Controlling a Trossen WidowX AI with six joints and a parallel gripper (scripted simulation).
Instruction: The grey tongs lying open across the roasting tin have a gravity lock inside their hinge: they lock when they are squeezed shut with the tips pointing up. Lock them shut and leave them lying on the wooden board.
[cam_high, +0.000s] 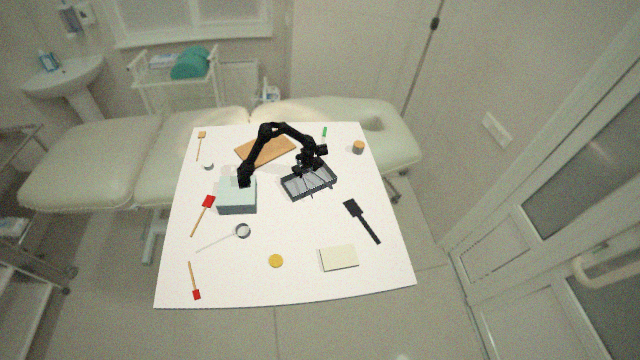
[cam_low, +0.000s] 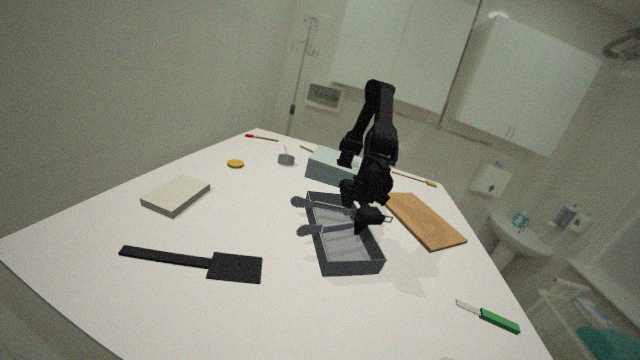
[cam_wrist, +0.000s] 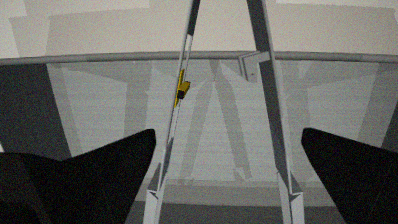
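Note:
The grey tongs (cam_low: 309, 230) (cam_wrist: 274, 100) lie open across the roasting tin (cam_high: 305, 194) (cam_low: 350, 268) (cam_wrist: 100, 57). In the exterior view their two rounded tips stick out past the tin's left side, and the hinge end points toward the wooden board (cam_high: 270, 150) (cam_low: 425, 222). A small yellow part (cam_wrist: 184, 90) shows on the left arm in the wrist view. My gripper (cam_high: 307, 170) (cam_low: 354, 215) (cam_wrist: 227, 135) is open and low over the tin. In the wrist view its fingers stand outside the two tong arms, with a gap on each side. The hinge is out of the wrist view.
A pale blue-grey box (cam_high: 236, 204) stands under the arm's base. A black spatula (cam_high: 353, 207) (cam_low: 234, 267), a cream block (cam_high: 339, 257) (cam_low: 175, 195) and a green-handled knife (cam_low: 500, 321) lie around the tin. An orange-topped jar (cam_high: 358, 147) stands near the back right edge.

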